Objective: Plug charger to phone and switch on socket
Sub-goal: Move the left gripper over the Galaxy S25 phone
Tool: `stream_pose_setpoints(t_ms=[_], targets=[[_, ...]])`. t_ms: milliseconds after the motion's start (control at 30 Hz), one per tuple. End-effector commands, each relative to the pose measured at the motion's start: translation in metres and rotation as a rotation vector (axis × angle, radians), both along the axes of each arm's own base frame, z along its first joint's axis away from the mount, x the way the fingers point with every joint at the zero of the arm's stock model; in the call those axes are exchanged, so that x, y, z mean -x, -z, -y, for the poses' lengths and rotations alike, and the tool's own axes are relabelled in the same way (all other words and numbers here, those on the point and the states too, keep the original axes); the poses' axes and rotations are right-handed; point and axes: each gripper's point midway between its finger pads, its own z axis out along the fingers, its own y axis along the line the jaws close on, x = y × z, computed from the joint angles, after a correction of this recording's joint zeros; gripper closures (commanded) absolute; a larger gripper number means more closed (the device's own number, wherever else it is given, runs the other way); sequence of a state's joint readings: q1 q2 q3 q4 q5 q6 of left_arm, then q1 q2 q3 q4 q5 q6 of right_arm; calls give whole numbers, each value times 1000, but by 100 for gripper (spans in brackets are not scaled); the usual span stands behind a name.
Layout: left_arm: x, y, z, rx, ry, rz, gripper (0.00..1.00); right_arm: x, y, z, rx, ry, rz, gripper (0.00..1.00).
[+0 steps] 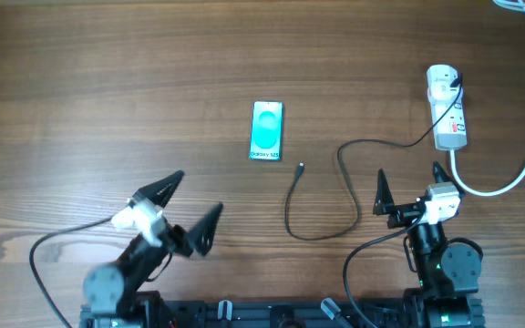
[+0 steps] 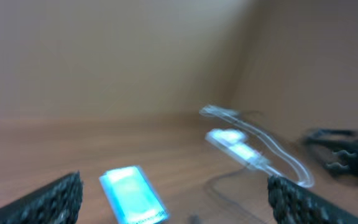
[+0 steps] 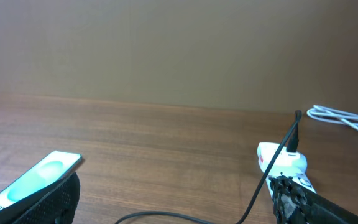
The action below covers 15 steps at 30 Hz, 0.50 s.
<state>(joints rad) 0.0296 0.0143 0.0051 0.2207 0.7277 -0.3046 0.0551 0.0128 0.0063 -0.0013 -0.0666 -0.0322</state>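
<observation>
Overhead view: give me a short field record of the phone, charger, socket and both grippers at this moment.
phone: small smartphone with turquoise screen, flat on wooden table, nothing attached
charger: thin black cable, looped; small plug tip lies loose beside phone, not touching; other end in socket
socket: elongated white power strip, beyond right gripper; switch state unreadable
left gripper: open, empty
right gripper: open, empty

Phone (image 1: pixel 267 131) left of socket (image 1: pixel 447 107), charger (image 1: pixel 288 211) between them

Charger (image 1: pixel 357 210), seemingly plugged into socket (image 1: pixel 447 107), tip near phone (image 1: pixel 266 131)
</observation>
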Motion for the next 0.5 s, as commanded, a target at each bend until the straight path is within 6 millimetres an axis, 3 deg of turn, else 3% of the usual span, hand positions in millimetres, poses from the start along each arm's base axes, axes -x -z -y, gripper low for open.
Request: stream_pose_setpoints(t_ms=[0, 33, 100, 233, 333, 467], targets=[[49, -47, 26, 34, 252, 184, 0, 0, -2, 3, 13, 18, 10, 0], [56, -74, 19, 86, 213, 292, 0, 0, -2, 3, 13, 18, 10, 0], [56, -103, 4, 164, 117, 361, 0, 0, -2, 3, 13, 18, 10, 0], [47, -138, -4, 140, 31, 333, 0, 0, -2, 3, 13, 18, 10, 0], [16, -156, -9, 52, -54, 137, 0, 0, -2, 3, 13, 18, 10, 0], [-40, -143, -25, -43, -171, -381, 0, 0, -2, 3, 13, 18, 10, 0]])
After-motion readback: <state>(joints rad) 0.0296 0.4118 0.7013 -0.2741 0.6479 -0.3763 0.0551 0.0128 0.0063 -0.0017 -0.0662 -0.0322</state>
